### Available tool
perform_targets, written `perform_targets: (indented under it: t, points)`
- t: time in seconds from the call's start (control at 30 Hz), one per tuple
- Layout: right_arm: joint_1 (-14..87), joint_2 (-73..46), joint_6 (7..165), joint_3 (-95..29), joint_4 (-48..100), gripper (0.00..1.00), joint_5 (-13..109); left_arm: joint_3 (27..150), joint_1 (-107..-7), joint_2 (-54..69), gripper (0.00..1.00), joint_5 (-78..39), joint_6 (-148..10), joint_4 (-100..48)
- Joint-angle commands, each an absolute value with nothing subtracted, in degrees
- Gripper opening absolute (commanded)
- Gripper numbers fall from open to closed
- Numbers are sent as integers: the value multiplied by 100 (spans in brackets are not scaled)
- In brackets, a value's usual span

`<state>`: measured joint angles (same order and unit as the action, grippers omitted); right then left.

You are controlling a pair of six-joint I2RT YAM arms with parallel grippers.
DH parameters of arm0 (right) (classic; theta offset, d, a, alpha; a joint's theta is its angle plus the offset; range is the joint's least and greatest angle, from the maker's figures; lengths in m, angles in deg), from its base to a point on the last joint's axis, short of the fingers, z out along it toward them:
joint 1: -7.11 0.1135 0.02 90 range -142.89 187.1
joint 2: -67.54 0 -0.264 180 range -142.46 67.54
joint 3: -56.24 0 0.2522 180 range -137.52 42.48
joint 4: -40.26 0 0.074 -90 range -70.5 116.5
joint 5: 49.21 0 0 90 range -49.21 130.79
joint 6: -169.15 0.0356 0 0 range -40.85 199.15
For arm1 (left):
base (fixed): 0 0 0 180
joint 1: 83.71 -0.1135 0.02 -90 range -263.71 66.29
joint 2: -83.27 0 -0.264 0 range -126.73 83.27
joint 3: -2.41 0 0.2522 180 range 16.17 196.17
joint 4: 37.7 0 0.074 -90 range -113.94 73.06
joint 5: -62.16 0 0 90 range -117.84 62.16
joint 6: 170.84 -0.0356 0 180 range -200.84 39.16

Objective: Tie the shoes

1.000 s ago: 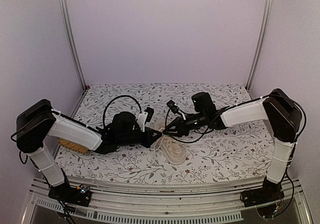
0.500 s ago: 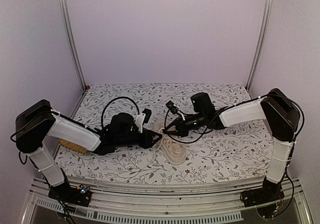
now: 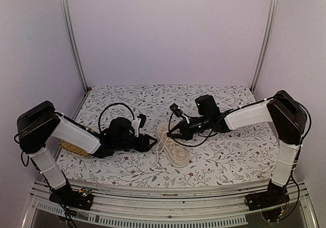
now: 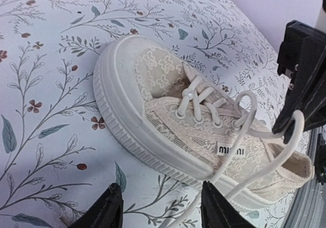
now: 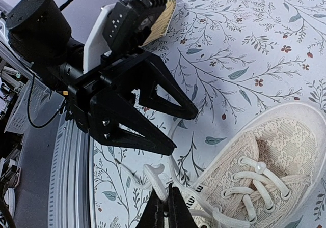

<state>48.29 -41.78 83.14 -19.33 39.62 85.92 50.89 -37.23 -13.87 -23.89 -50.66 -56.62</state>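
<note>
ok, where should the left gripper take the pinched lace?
Probably the lace on its slack run beside the shoe, just below where the shut right gripper pinches it: it hangs clear of the upper there. Bring the open left gripper in low from the sole side, straddling the strand.

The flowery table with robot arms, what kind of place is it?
Probably a robot test booth: plain walls, metal rails, a floral cloth, and a left arm and right arm reaching to one sneaker.
</note>
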Motion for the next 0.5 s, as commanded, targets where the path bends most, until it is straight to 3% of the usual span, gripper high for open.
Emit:
perform_targets:
  t: [0.0, 0.2, 0.47]
  points:
    - [4828, -3980, 8302, -1885, 4007, 2, 8557, 5426, -3715, -1747, 50, -2223, -5225, -5653]
    - [4825, -3971, 8332, -1922, 4019, 2, 8565, 5647, -3517, -2062, 47, -2006, -5410, -5503]
    - [4826, -3994, 8368, -1963, 4038, 2, 8591, 5412, -3423, -2205, 51, -1644, -5378, -5891]
